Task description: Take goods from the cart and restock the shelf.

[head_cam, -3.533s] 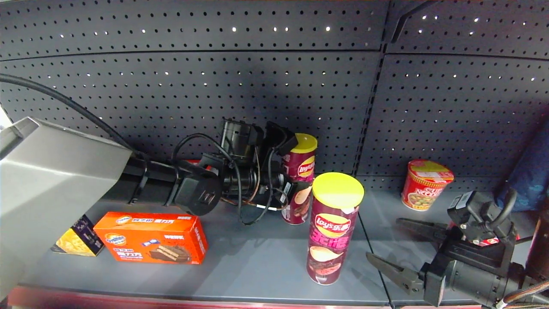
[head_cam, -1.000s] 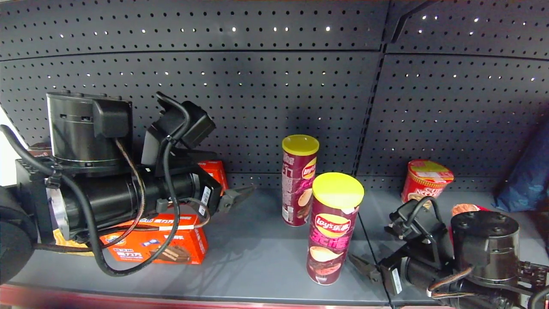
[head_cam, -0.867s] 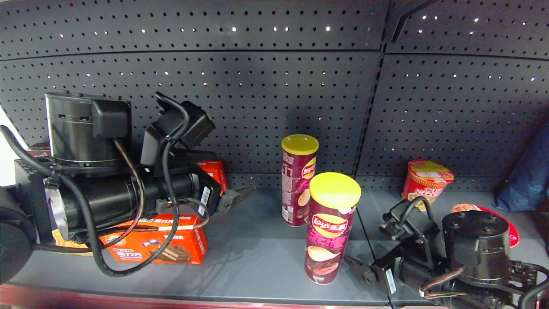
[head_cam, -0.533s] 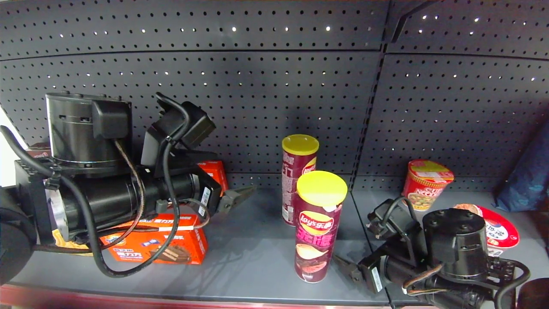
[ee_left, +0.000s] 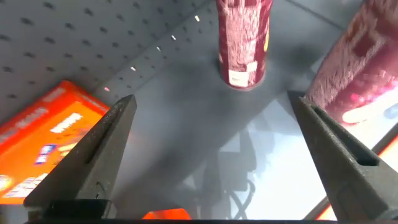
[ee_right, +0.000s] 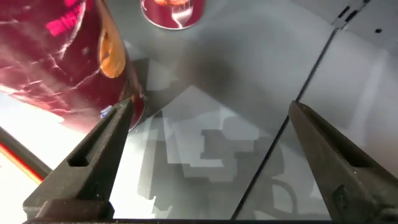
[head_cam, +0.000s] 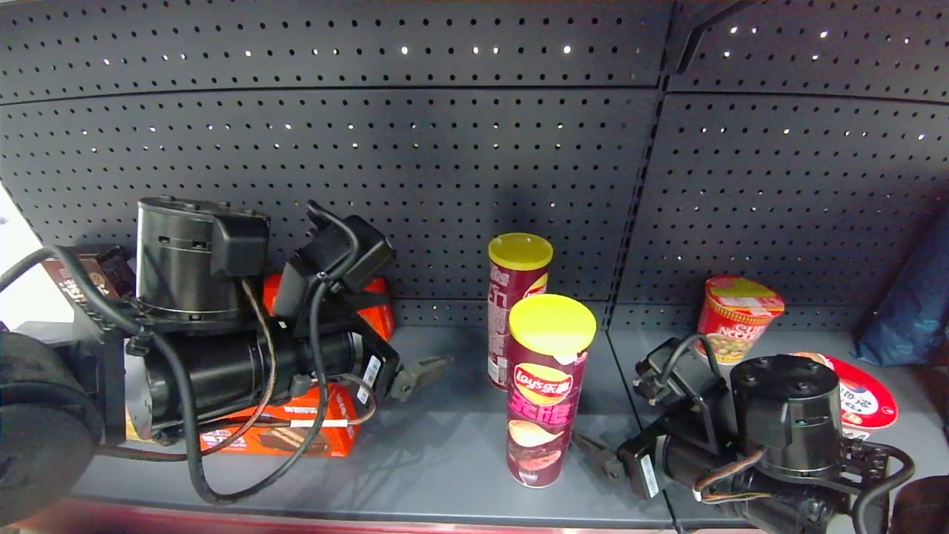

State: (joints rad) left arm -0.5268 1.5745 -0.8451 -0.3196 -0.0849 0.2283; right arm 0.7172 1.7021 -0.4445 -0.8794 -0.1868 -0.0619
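Crowding the front chip can point(head_cam: 549, 393), the right gripper point(ee_right: 211, 155) is gaping empty; any sideways nudge is risking toppling it. Left gripper point(ee_left: 211, 155) is likewise gaping, empty.

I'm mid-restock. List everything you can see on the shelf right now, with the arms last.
front can: 1, maroon with yellow lid, upright at mid-shelf
back can: 1, maroon with yellow lid, upright close behind the front can
orange box: 1, orange, lying flat at front left, partly behind the left arm
red box: 1, red-orange, back left by the pegboard
dark box: 1, dark brown, far left
noodle cup: 1, red, upright at back right
bowl: 1, red lid, on the right behind the right arm
blue bag: 1, blue, far right edge
shelf: 1, grey
left gripper: open, empty, left of the cans
right gripper: open, empty, low by the front can's base
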